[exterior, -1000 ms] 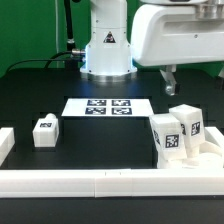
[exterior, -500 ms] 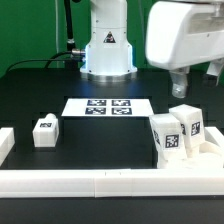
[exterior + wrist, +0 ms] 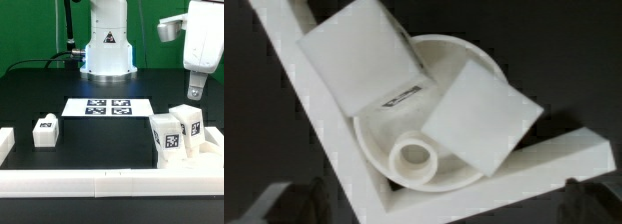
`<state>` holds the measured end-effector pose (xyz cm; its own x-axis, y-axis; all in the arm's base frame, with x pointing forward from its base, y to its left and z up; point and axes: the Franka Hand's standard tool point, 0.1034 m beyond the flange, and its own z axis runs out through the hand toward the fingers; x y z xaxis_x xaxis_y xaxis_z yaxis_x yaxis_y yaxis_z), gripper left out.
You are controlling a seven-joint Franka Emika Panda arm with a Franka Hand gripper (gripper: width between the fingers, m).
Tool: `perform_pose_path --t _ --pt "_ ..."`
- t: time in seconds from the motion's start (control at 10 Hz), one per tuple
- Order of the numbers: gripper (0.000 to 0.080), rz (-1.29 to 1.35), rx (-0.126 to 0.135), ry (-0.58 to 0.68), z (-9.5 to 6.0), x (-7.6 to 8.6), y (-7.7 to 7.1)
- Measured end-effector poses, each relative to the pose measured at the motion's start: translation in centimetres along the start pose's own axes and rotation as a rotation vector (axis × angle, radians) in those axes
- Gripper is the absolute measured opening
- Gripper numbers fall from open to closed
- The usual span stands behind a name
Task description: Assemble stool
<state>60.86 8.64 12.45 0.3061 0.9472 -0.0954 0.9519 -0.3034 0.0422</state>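
Note:
The white round seat (image 3: 434, 176) lies in the corner of the white border bars (image 3: 322, 120), with a hub hole facing up. Two white block legs (image 3: 358, 55) (image 3: 477, 112) lean across it. In the exterior view these two tagged legs (image 3: 167, 136) (image 3: 189, 122) stand at the right, mostly hiding the seat. A third tagged leg (image 3: 44, 131) sits alone at the left. My gripper (image 3: 195, 93) hangs above the right-hand legs, open and holding nothing. Its dark fingertips (image 3: 292, 202) show wide apart in the wrist view.
The marker board (image 3: 108, 106) lies flat in front of the robot base (image 3: 107, 55). A long white border bar (image 3: 110, 181) runs along the front, with a short one (image 3: 5, 145) at the exterior view's left. Cables hang at the back left.
The gripper has turned in place over the two right-hand legs. The jaws stayed open. No part has moved.

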Motion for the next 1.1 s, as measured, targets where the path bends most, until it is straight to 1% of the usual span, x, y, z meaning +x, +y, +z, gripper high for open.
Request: perform_pose_path --t 0.1,0.2,0.3,0.7,0.8,0.9,1.1 --pt "0.0649 -0.107 -0.009 -0.009 0.0 -0.1 0.1" --pt "0.0649 -0.256 -0.034 -0.025 0.2 0.1 0.1" --pt "0.0649 -0.358 -0.042 -0.036 0.4 0.4 0.0" --pt "0.0649 -0.577 -0.045 -0.054 0.5 -0.1 0.3" --pt "0.0649 -0.622 -0.058 -0.052 0.8 0.2 0.2" --pt "0.0649 -0.645 -0.056 -0.055 1.2 0.2 0.0" --pt "0.0649 -0.675 -0.04 -0.058 2.0 -0.2 -0.5"
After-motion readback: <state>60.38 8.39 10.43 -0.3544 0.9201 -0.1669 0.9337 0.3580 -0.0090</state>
